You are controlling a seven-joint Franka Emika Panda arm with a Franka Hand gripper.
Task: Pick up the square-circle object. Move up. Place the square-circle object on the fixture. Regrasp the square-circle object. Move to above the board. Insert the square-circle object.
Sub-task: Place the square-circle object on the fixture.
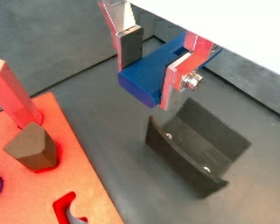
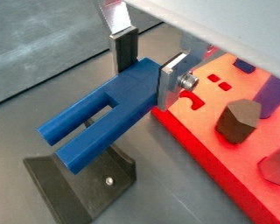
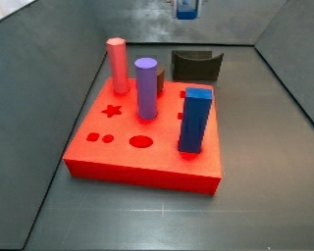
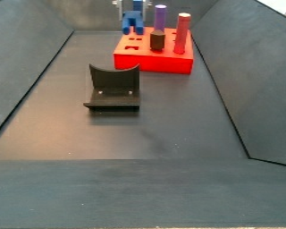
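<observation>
Wrist views: gripper (image 2: 149,66) pinching solid end of rigid blue 2-legged plastic peg (image 2: 101,114), legs free. Light, smooth; slip risk above black notched fixture (image 1: 199,144).

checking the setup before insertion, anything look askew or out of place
Nothing stands out. The gripper holds the square-circle object up above the fixture; the pegs stand upright in the board.
</observation>
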